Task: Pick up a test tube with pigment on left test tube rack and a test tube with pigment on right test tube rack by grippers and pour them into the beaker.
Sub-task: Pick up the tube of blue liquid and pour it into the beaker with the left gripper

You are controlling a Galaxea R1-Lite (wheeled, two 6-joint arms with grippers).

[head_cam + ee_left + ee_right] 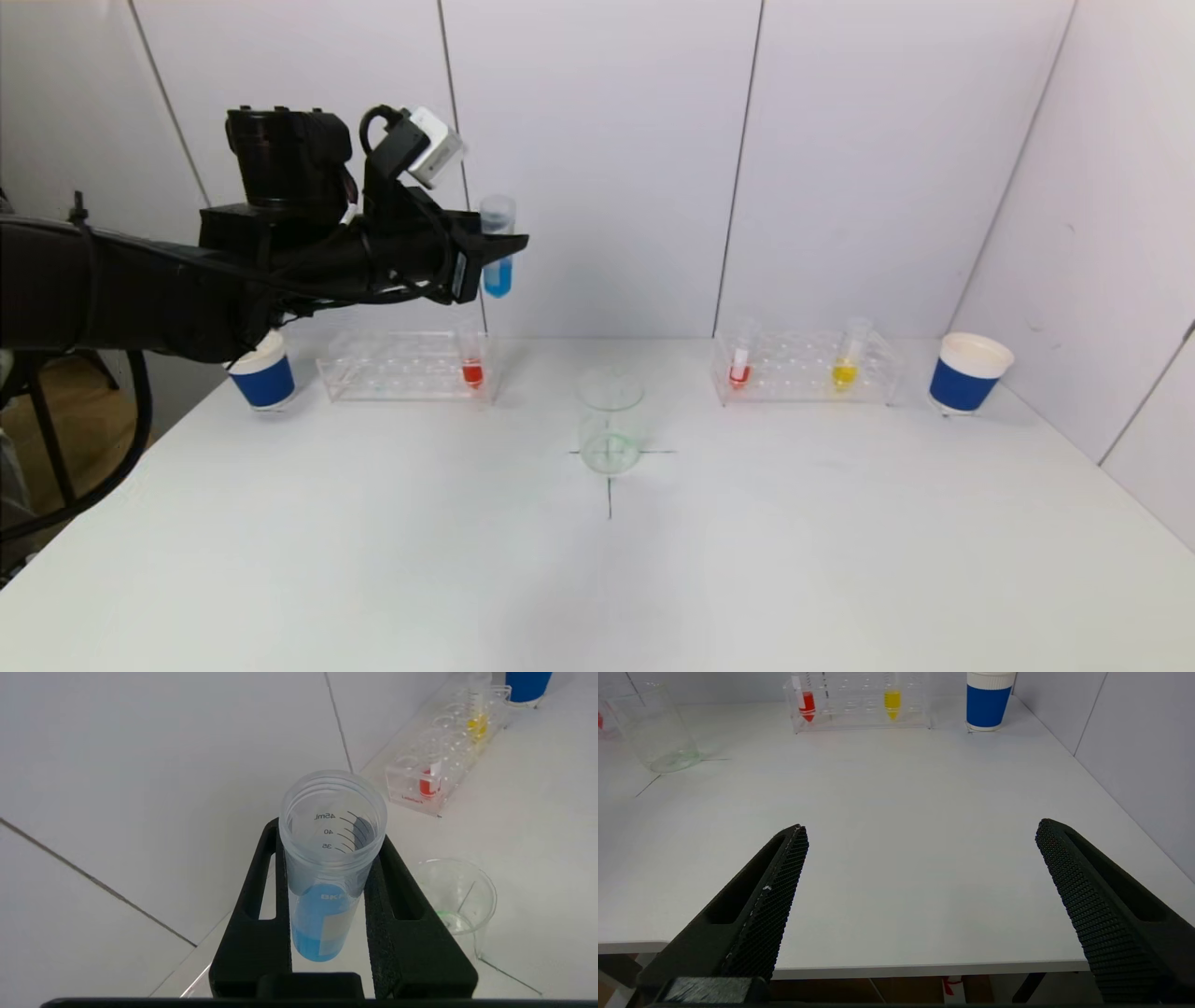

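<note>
My left gripper [499, 247] [329, 830] is shut on a clear test tube holding blue pigment [497, 250] [322, 896]. It holds the tube upright, high above the left test tube rack [403, 366]. That rack keeps a tube of red pigment [472, 364]. The empty glass beaker [611, 420] [455, 900] stands on a cross mark at the table's middle. On the right test tube rack [805, 369] [859, 700] stand a red tube [740, 364] [806, 702] and a yellow tube [847, 359] [892, 701]. My right gripper [922, 828] hangs open over the table's near edge, outside the head view.
Two blue-and-white paper cups flank the racks: one at the far left [262, 371], one at the far right [967, 373] [988, 700]. White wall panels close the back and right side. The white table [597, 579] stretches bare in front of the beaker.
</note>
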